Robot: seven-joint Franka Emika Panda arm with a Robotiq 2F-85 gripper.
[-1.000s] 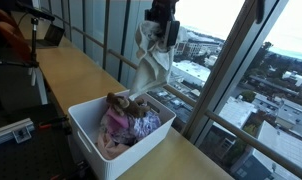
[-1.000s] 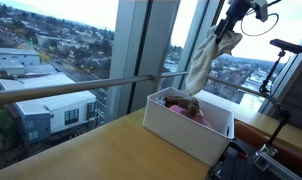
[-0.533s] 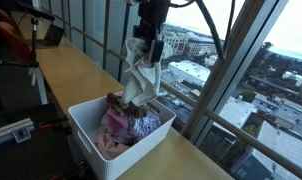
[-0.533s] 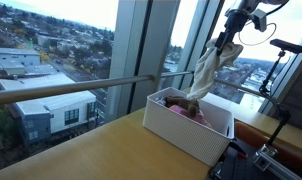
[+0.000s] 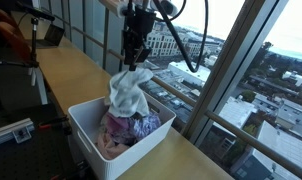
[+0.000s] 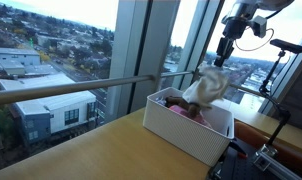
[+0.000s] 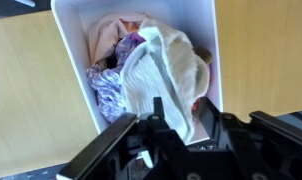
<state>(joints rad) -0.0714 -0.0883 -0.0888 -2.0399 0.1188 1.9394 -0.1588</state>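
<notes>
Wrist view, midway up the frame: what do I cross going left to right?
Wooden tabletop → white bin's left wall → purple patterned cloth → cream cloth → bin's right wall → tabletop again.

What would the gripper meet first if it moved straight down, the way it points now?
The cream cloth, which lies on top of the other clothes in the white bin. The gripper hangs right above it, though the gap is hard to judge.

We have open air above the bin [image 5: 89, 150]. Clothes [image 7: 106, 88] fill it, with a cloth [image 5: 129, 92] heaped past its rim. The counter [image 5: 71, 70] runs free alongside. The rail [image 6: 71, 90] and window post [image 5: 226, 70] wall off the far side.
</notes>
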